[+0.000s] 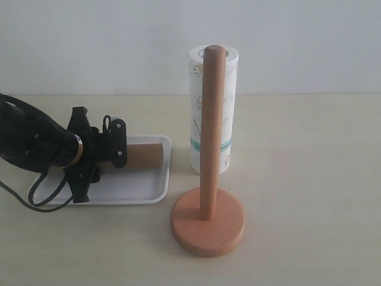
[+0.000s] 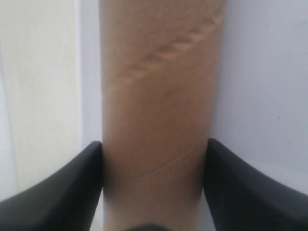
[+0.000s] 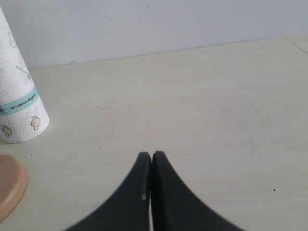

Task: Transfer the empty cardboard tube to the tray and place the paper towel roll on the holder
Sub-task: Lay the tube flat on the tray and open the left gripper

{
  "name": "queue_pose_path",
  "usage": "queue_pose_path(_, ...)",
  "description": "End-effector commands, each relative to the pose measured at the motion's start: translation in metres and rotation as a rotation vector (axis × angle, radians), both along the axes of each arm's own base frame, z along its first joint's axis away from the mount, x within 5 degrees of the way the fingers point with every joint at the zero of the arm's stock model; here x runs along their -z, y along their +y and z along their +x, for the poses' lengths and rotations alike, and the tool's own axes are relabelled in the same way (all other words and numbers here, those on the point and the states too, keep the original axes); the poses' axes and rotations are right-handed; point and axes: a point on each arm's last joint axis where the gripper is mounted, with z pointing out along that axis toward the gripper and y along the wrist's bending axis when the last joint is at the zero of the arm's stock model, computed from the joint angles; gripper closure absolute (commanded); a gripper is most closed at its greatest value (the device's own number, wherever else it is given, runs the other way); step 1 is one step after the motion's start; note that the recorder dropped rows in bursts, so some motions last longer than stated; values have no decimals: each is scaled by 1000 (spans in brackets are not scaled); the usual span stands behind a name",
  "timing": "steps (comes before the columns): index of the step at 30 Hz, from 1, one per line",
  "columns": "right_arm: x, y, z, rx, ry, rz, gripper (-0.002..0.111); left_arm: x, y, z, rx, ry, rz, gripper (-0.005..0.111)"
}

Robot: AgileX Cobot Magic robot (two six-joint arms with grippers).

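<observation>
The table (image 1: 309,179) is pale. The paper towel roll (image 1: 232,107) stands upright just behind the holder (image 1: 209,149), not on its post. The tray (image 1: 143,193) lies near the holder's base, at its left. The empty cardboard tube (image 1: 146,156) lies inside the tray, along the side far from the camera. The left gripper (image 2: 154,159) grasps this tube, one finger pressing each side. The right gripper (image 3: 152,156) is clenched with nothing in it, apart from the holder's base.

The left arm (image 1: 30,143) is glossy black, rounded, with small silver screws (image 1: 36,136), a brass ring (image 1: 78,150) just behind the jaws and a black cable (image 1: 33,199) looping below them. Jaws on both arms are matte black, tapered.
</observation>
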Motion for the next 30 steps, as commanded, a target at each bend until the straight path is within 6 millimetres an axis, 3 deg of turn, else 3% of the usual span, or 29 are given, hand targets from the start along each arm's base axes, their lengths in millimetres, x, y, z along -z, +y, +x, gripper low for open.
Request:
queue_pose_path(1, -1, 0, 0, 5, -8, -4, 108, 0, 0, 1, 3, 4, -12, 70)
queue_pose_path(5, -1, 0, 0, 5, -8, -4, 108, 0, 0, 1, 24, 2, 10, 69)
queue_pose_path(12, -1, 0, 0, 6, -8, -2, 108, 0, 0, 1, 29, 2, 14, 46)
queue_pose_path(30, -1, 0, 0, 4, -8, -7, 108, -2, 2, 2, 14, -11, 31, 45)
